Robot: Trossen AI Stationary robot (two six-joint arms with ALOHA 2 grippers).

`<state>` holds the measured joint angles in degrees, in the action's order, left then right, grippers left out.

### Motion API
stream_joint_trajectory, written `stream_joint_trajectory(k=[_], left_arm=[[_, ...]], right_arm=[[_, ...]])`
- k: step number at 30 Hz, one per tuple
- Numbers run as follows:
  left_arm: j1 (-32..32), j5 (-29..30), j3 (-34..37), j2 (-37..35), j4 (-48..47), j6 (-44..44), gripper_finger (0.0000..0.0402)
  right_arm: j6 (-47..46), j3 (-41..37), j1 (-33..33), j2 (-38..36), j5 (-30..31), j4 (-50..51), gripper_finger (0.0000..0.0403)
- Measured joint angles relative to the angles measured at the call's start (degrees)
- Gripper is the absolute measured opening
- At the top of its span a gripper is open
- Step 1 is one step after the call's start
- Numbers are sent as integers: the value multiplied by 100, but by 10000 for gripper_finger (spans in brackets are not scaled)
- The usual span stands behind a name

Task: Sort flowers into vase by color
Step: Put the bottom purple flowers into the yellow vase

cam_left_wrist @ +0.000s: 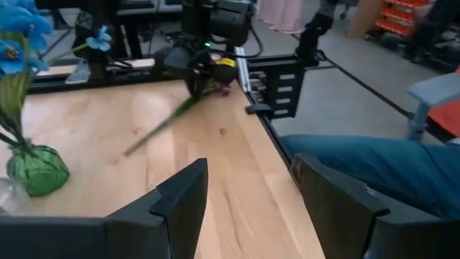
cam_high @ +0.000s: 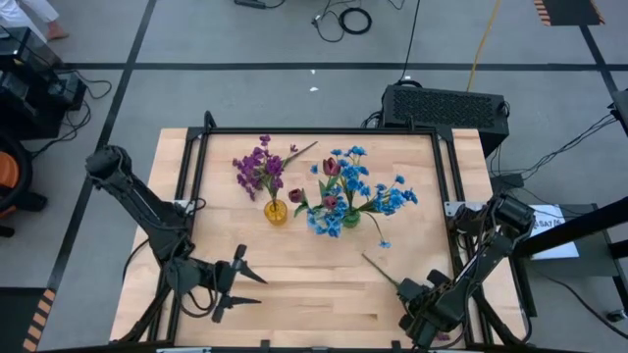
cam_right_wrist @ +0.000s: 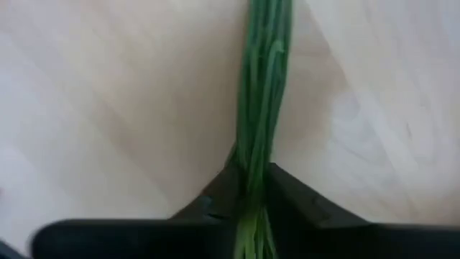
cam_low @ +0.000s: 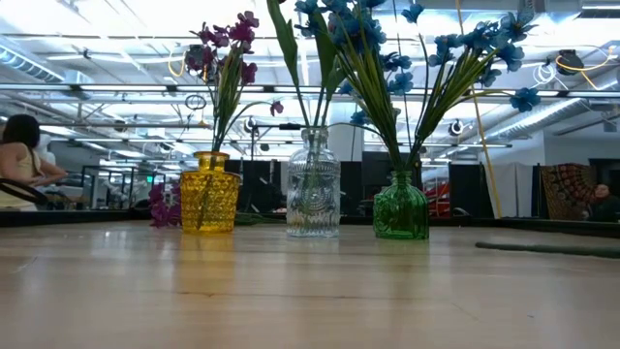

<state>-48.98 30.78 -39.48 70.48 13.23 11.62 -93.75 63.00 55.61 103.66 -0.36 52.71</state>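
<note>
Your right gripper [cam_right_wrist: 251, 188] is pinched onto the thin green stem of a loose artificial flower [cam_right_wrist: 263, 86] lying flat on the pale wooden surface [cam_high: 314, 284], stem running straight out ahead of it. Your left gripper [cam_high: 238, 284] hangs empty, fingers spread, well apart.

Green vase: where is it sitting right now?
In the high view the green vase stands near the table's middle, rightmost of three vases, beside the clear vase, with blue flowers in it.
</note>
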Motion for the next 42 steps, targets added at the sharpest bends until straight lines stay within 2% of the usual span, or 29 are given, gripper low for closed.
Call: stream_joint_trajectory(k=[3, 5, 8, 11, 19, 22, 25, 30, 33, 38, 42], left_arm=[[140, 45, -201, 216, 0, -3, 221], [236, 50, -419, 406, -36, -7, 221], [358, 53, -925, 739, -318, -48, 221], [456, 53, -1575, 1138, -998, -12, 221], [649, -106, -3315, 2451, -2338, -11, 221], [727, -249, -3753, 2873, -2528, -165, 225], [828, -295, -3921, 3149, -2524, -403, 249], [1049, -270, -3950, 3389, -2265, -445, 317], [1223, -225, -3950, 3546, -2235, -455, 343], [1471, -205, -3950, 3725, -2318, -463, 346], [1619, -400, -3950, 3872, -2369, -448, 326]], right_arm=[[148, 0, 0, -33, -1, -126, 19], [238, 1, -2, -113, -2, -183, 8], [419, 120, -19, -241, -17, -51, 10], [677, 425, -94, -349, -162, 21, 7], [1733, 1644, -450, -367, -166, 506, 4], [2003, 2053, -628, -369, -162, 719, 4], [2283, 2261, -792, -369, -153, 883, 4], [2815, 2310, -1019, -365, -156, 906, 4], [3040, 2310, -1112, -365, -233, 891, 4], [3254, 2310, -1184, -365, -300, 889, 4], [3340, 2310, -1208, -365, -305, 880, 4]])
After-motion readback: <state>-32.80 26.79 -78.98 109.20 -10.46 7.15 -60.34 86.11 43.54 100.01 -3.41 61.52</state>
